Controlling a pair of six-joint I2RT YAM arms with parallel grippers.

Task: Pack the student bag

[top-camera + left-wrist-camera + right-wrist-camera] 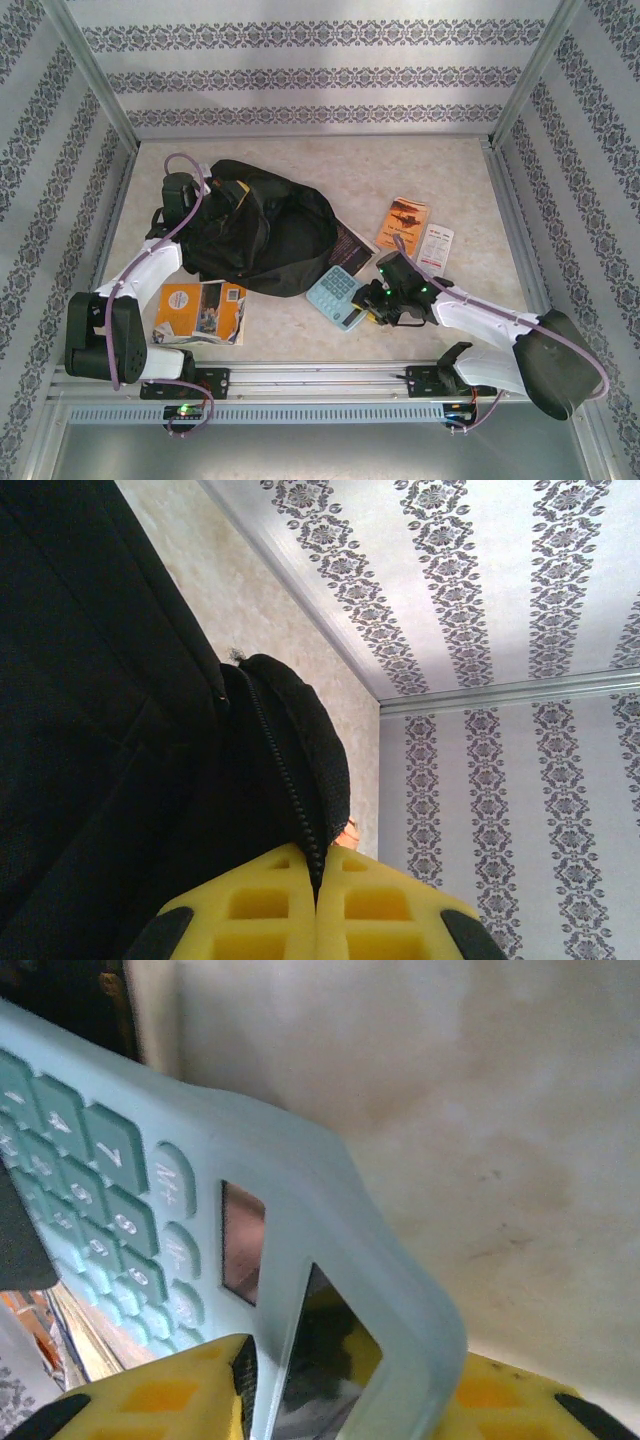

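- The student bag [270, 235] sprawls black and slumped on the left half of the tabletop [400, 170], toward the far side.
- The left pincer [222, 190] is at the bag's far-left edge, arm stretched up from its base.
- From the left wrist, the yellow pads [250, 915] are squeezed almost together, with the bag's zipper [280, 770] edge and black fabric nipped between them.
- The right pincer [362, 308] is in the middle of the tabletop, close to the front, closing on a light-blue calculator [333, 293].
- From the right wrist, the calculator's display end sits between the yellow pads [170, 1405], keys running off to the left, body tilted against the pale tabletop.
- The calculator is just beside the bag's near-right corner; whether it touches the bag I cannot tell.
- A dark notebook [352, 245] pokes out from under the bag's right side.
- Further right lie an orange booklet [402, 222] and a white card [437, 243], side by side.
- Near the left arm's base lies an orange-and-blue magazine [200, 310], flat, just in front of the bag.
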